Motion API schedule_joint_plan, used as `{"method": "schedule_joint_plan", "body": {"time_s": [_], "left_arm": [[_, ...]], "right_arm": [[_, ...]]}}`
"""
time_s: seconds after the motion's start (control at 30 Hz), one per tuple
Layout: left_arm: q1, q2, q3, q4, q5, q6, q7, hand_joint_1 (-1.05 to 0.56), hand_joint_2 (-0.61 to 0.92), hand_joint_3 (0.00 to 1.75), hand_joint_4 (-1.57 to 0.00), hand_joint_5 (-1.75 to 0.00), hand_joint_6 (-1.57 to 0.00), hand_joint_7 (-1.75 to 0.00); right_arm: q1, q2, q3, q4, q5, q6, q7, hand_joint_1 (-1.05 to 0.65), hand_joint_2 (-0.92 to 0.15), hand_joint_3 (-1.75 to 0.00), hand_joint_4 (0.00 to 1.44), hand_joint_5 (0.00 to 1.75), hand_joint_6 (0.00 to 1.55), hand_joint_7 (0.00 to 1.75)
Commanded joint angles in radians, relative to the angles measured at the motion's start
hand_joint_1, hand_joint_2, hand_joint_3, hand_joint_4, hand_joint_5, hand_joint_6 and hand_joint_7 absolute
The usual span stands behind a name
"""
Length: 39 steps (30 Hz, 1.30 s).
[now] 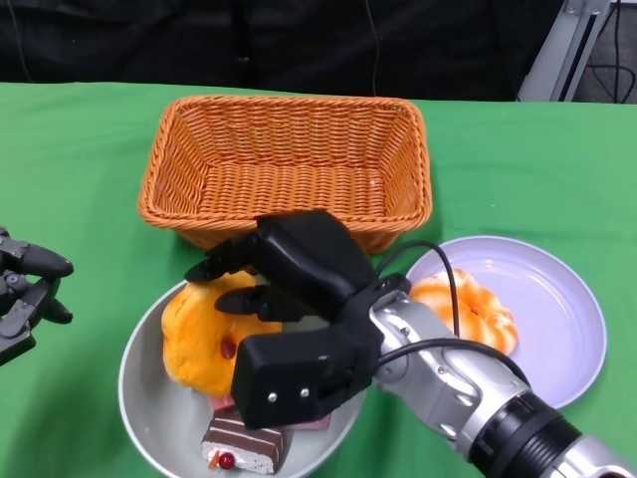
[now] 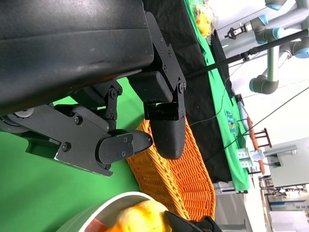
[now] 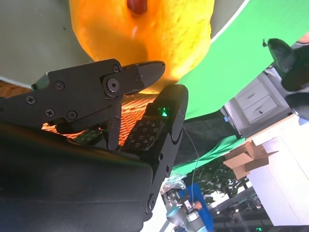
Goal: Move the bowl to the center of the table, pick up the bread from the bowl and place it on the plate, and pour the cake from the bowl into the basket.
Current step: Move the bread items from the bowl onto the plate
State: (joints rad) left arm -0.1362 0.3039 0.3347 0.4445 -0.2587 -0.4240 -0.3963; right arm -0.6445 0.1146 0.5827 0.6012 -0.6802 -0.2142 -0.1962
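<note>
A grey bowl (image 1: 134,383) near the table's front holds a large orange bread (image 1: 194,339) and a chocolate cake slice (image 1: 246,445). My right hand (image 1: 299,289) reaches over the bowl, its fingers spread above the bread's far side and holding nothing. In the right wrist view the fingertips (image 3: 145,72) lie at the edge of the bread (image 3: 145,34), with nothing between them. A pale plate (image 1: 557,299) at the right carries another orange and white bread (image 1: 473,304). My left hand (image 1: 25,289) hovers at the far left with its fingers apart and empty.
The woven orange basket (image 1: 289,164) stands just behind the bowl, empty, its front wall close to my right hand. Green cloth covers the table. The left wrist view shows the basket (image 2: 178,179) and the bowl's rim (image 2: 111,200) beyond my left hand (image 2: 120,111).
</note>
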Motion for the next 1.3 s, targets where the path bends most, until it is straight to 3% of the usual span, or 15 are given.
{"method": "schedule_joint_plan", "body": {"time_s": [0.03, 0.17, 0.27, 0.57, 0.7, 0.9, 1.13, 1.3], "left_arm": [[-0.003, 0.015, 0.006, 0.001, -0.001, -0.001, 0.011, -0.09, 0.75, 0.61, -0.85, -1.27, -0.91, -0.88], [-0.007, 0.015, 0.006, 0.012, 0.003, -0.007, 0.013, -0.10, 0.75, 0.61, -0.85, -1.27, -0.90, -0.88], [-0.008, 0.015, 0.007, 0.015, 0.002, -0.009, 0.011, -0.09, 0.75, 0.61, -0.85, -1.26, -0.90, -0.87], [-0.016, 0.018, 0.009, 0.028, -0.006, -0.006, 0.001, -0.07, 0.74, 0.63, -0.84, -1.27, -0.91, -0.87], [-0.016, 0.019, 0.008, 0.029, 0.000, -0.009, 0.007, -0.09, 0.74, 0.63, -0.85, -1.26, -0.91, -0.86], [-0.010, 0.014, 0.010, 0.015, -0.012, 0.000, 0.003, -0.08, 0.74, 0.63, -0.85, -1.27, -0.91, -0.86], [-0.009, 0.019, 0.008, 0.019, -0.002, -0.007, 0.006, -0.08, 0.75, 0.63, -0.83, -1.29, -0.89, -0.87], [-0.011, 0.020, 0.009, 0.028, -0.007, -0.015, -0.004, -0.10, 0.75, 0.61, -0.84, -1.28, -0.90, -0.86]], "right_arm": [[0.012, -0.015, -0.033, -0.059, 0.037, 0.018, 0.044, -0.28, -0.88, 0.00, 0.67, 1.22, 1.15, 0.10], [0.030, -0.033, -0.051, -0.126, 0.061, 0.051, 0.111, -0.27, -0.89, 0.00, 0.62, 1.34, 1.14, 0.11], [0.048, -0.050, -0.056, -0.180, 0.067, 0.077, 0.150, -0.27, -0.89, 0.00, 0.62, 1.33, 1.14, 0.13], [0.100, -0.106, -0.062, -0.352, 0.065, 0.199, 0.314, -0.26, -0.88, 0.00, 0.72, 1.07, 1.11, 0.17], [0.108, -0.108, -0.046, -0.386, 0.046, 0.246, 0.355, -0.33, -0.89, 0.00, 0.65, 0.97, 0.97, 0.11], [0.129, -0.112, 0.013, -0.417, -0.042, 0.250, 0.325, -0.48, -0.88, 0.00, 0.61, 0.50, 0.68, 0.00], [0.139, -0.107, 0.072, -0.436, -0.157, 0.260, 0.266, -0.63, -0.91, -0.01, 0.54, 0.22, 0.52, 0.00], [0.139, -0.095, 0.112, -0.427, -0.236, 0.273, 0.214, -0.70, -0.92, -0.02, 0.53, 0.15, 0.49, 0.00]]}}
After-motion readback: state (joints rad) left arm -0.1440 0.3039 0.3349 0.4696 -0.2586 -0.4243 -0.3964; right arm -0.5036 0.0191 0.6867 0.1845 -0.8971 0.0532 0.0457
